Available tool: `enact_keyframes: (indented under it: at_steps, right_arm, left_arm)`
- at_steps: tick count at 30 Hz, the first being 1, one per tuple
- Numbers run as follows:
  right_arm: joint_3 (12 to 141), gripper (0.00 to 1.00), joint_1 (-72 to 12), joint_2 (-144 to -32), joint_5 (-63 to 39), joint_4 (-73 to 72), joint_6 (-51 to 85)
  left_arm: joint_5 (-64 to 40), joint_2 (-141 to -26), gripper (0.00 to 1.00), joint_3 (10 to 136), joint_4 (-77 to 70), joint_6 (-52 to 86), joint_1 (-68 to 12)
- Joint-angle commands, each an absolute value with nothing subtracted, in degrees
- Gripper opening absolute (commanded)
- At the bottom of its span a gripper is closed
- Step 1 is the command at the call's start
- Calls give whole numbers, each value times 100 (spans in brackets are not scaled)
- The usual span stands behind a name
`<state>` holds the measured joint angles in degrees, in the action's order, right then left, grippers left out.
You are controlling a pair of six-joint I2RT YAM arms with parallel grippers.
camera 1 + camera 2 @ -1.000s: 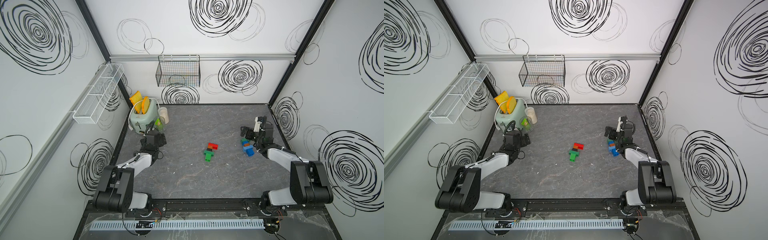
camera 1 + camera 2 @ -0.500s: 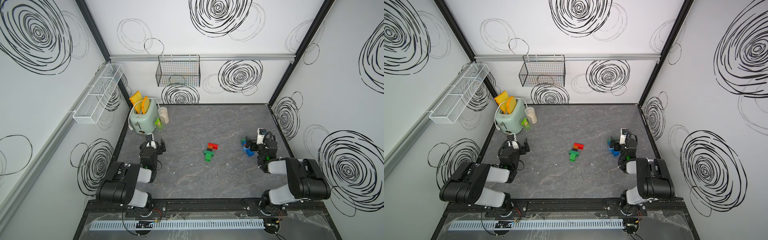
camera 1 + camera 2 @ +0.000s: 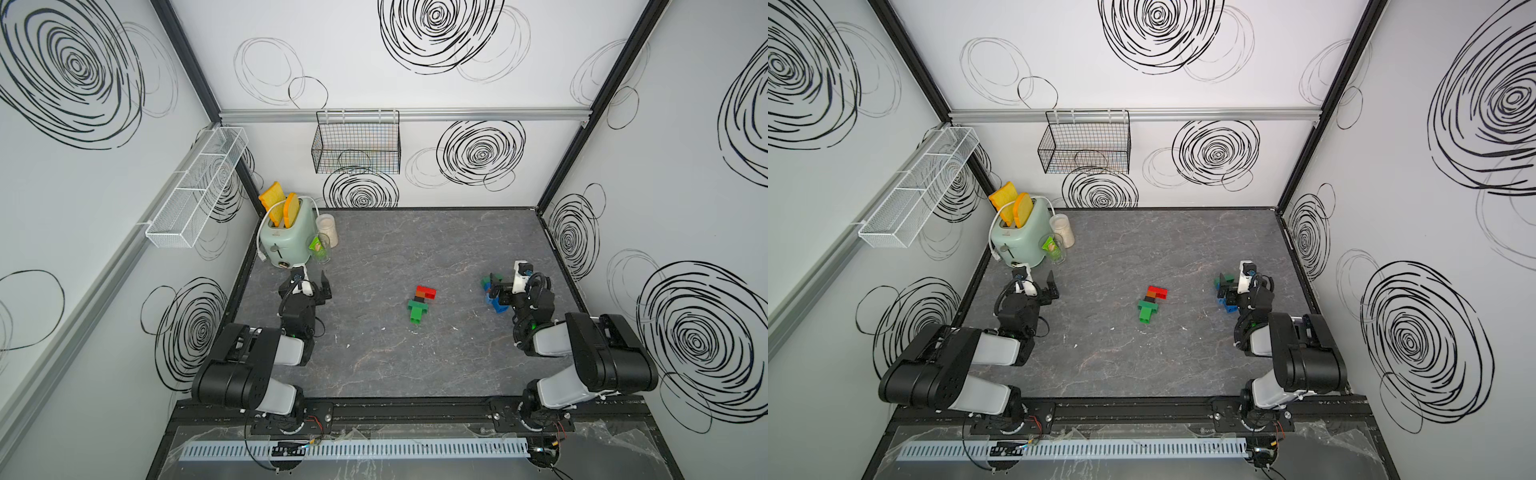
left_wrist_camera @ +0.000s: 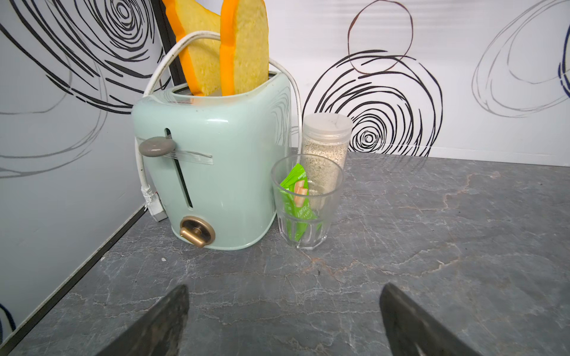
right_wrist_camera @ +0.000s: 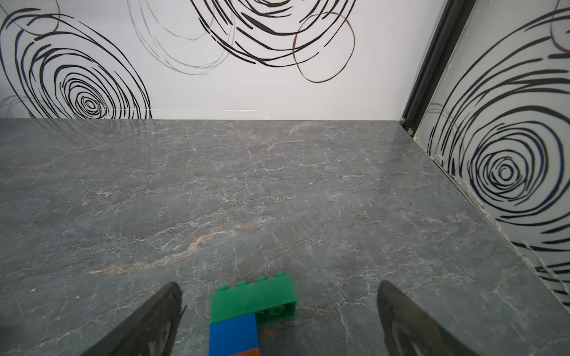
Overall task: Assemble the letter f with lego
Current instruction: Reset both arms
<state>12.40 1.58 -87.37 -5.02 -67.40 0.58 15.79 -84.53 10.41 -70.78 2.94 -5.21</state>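
Observation:
In both top views one lego cluster [image 3: 422, 303] [image 3: 1152, 302] lies mid-table: a red brick, a dark one and green ones joined. A second lego cluster of green and blue bricks [image 3: 490, 293] [image 3: 1224, 291] lies at the right, under my right gripper [image 3: 498, 289]. The right wrist view shows its green brick [image 5: 253, 297], on its side, joined to a blue brick [image 5: 233, 334], between the wide-open fingers of the right gripper [image 5: 279, 296], which touch neither. My left gripper [image 3: 311, 284] [image 4: 283, 296] is open and empty, pointing at the toaster.
A mint toaster [image 4: 212, 160] with two bread slices stands at the back left corner, with a glass [image 4: 305, 209] holding a green packet and a shaker jar [image 4: 325, 145] beside it. A wire basket [image 3: 357, 145] and a white rack [image 3: 199, 187] hang on the walls.
Both arms have folded back toward their bases, and the grippers have drawn slightly toward the table's front. Both grippers stay open. The bricks have not moved.

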Motion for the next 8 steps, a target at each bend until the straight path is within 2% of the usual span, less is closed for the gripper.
enact_keyframes:
  at_steps: [1, 8]
  right_arm:
    - [1378, 99, 162, -8721, -519, -6877, -20]
    - [1322, 99, 176, -8685, -528, -6971, -13]
  left_arm:
    - [1661, -8437, 98, 1141, -7506, 202, -545]
    - [1678, -8437, 98, 1125, -7518, 201, -560]
